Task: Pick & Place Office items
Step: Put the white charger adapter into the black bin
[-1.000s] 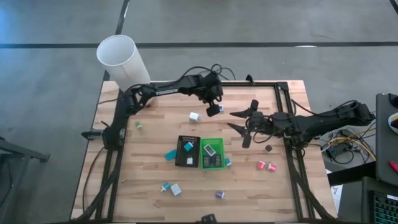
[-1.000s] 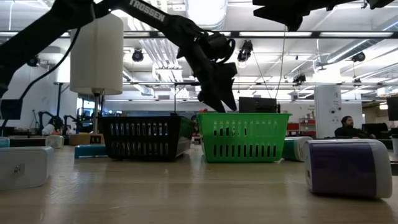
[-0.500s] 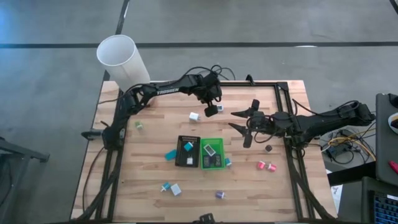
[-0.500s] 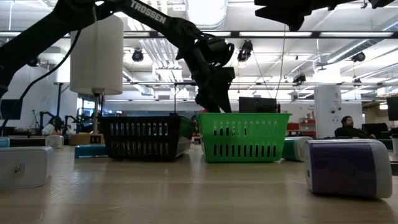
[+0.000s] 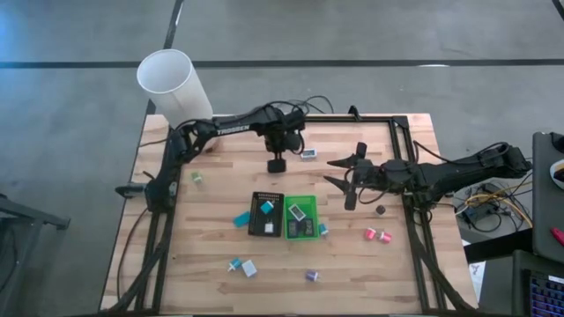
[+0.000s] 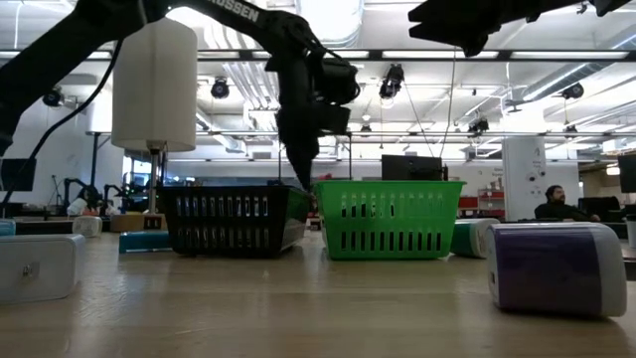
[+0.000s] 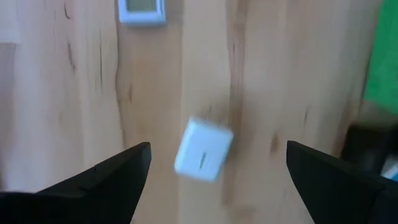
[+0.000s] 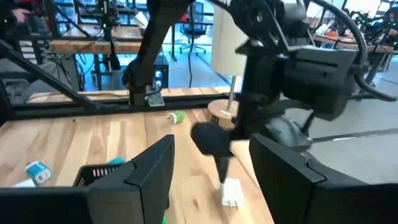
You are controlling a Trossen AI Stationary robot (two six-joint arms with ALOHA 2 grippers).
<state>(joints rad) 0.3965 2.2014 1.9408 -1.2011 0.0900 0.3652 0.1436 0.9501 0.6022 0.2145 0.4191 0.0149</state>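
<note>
A small white cube lies on the wooden table beyond the far side of the black tray and the green tray. My left gripper points down right over it, open. In the left wrist view the cube lies between the two spread fingers, apart from both. The right wrist view also shows the cube under that gripper. My right gripper is open and empty, held high to the right of it. Other small pieces lie scattered: teal, pink, black, purple.
A pale flat piece lies just right of my left gripper, and also shows in the left wrist view. A tall white cylinder stands at the far left corner. A small green piece lies at the left. Both trays hold small pieces.
My left gripper has gone toward the table's left edge and down, and has turned to point straight down over the white cube. The pale flat piece that it stood over now shows beside it. My right gripper has kept still.
</note>
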